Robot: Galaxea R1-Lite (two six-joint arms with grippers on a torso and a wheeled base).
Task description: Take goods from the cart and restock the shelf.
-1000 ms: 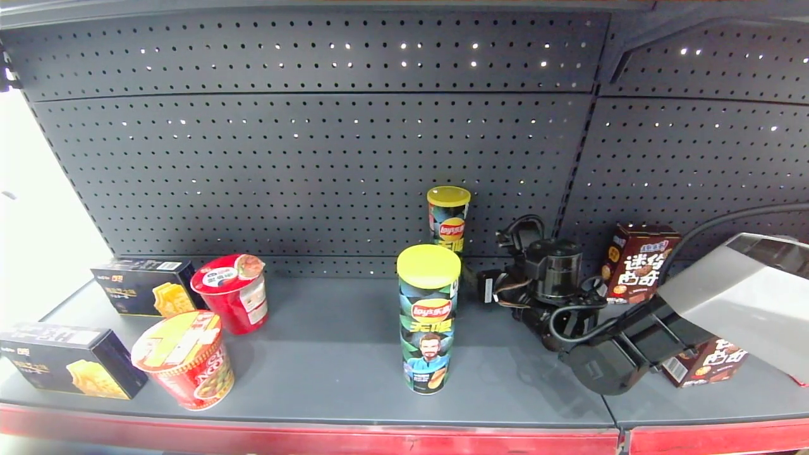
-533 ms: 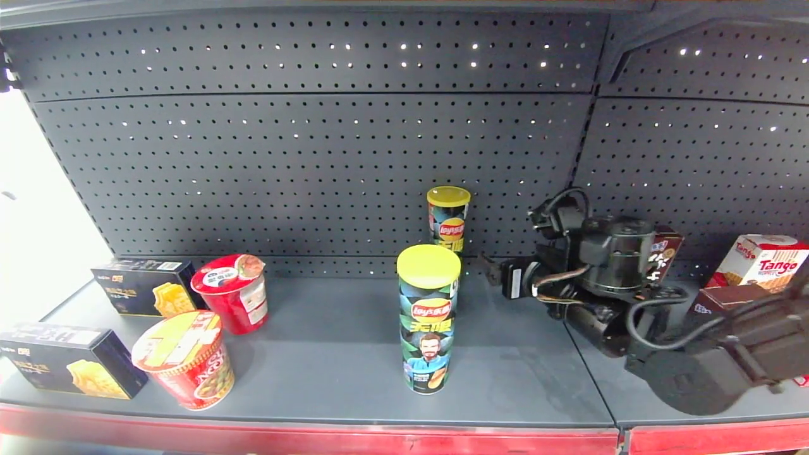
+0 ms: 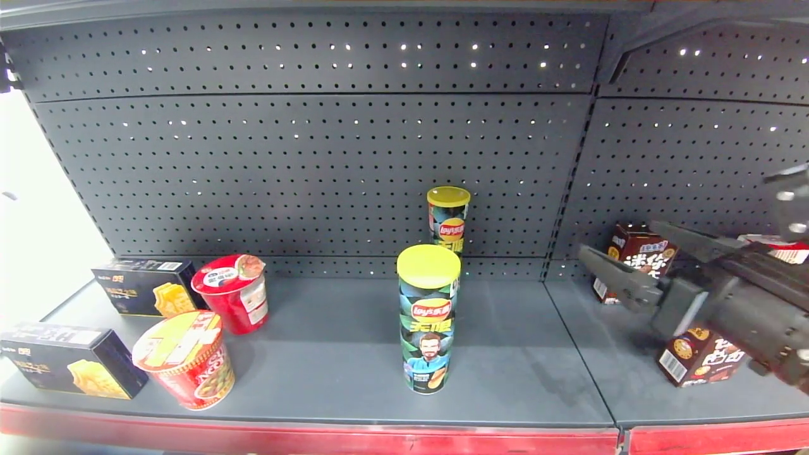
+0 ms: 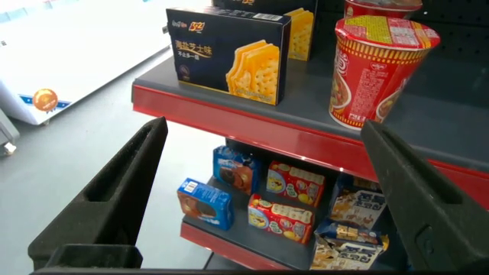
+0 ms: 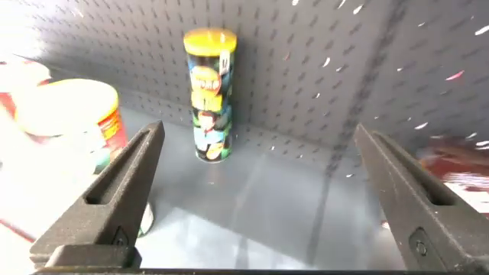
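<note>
Here, the right gripper [image 3: 619,240] hangs at the right of the frame, jaws wide open, near a brown box [image 3: 646,249]. The left gripper [image 4: 263,130] has open jaws too, holding nothing.

A dark perforated back panel [image 3: 303,164], pricked with points of light, rises behind the grey shelf [image 3: 328,354] with its red front edge [image 3: 303,437], above a pale glossy floor [image 4: 99,46].
</note>
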